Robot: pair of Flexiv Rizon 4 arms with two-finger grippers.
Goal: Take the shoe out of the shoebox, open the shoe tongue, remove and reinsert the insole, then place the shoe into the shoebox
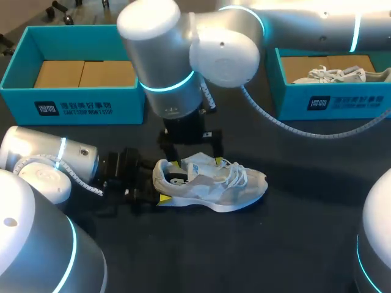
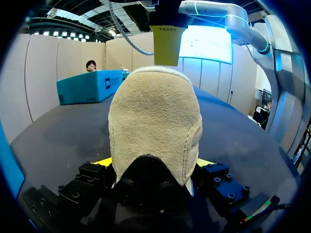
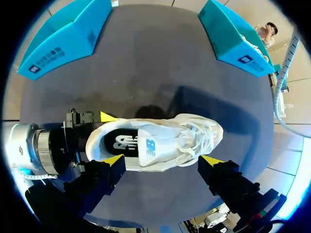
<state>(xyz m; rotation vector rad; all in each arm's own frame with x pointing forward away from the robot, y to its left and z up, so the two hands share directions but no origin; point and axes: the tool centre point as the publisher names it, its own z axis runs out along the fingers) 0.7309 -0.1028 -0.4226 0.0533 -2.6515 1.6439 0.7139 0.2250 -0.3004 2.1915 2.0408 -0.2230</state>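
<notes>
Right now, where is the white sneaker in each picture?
Head view: the white lace-up sneaker lies in the middle, under the right claw.
Left wrist view: its beige heel fills the middle, between the fingers of the left claw.
Right wrist view: it lies sideways below the right claw.
Shared landmark: the left claw gripping the heel.

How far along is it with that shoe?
Done: the white lace-up sneaker is out, on the dark table; the left teal cardboard shoebox is empty. In hand: the left tool clamps the heel, and the open right tool hovers over the tongue. Left, apparently: the insole lies inside, so pulling it out, refitting it and boxing the sneaker seem to remain.
</notes>
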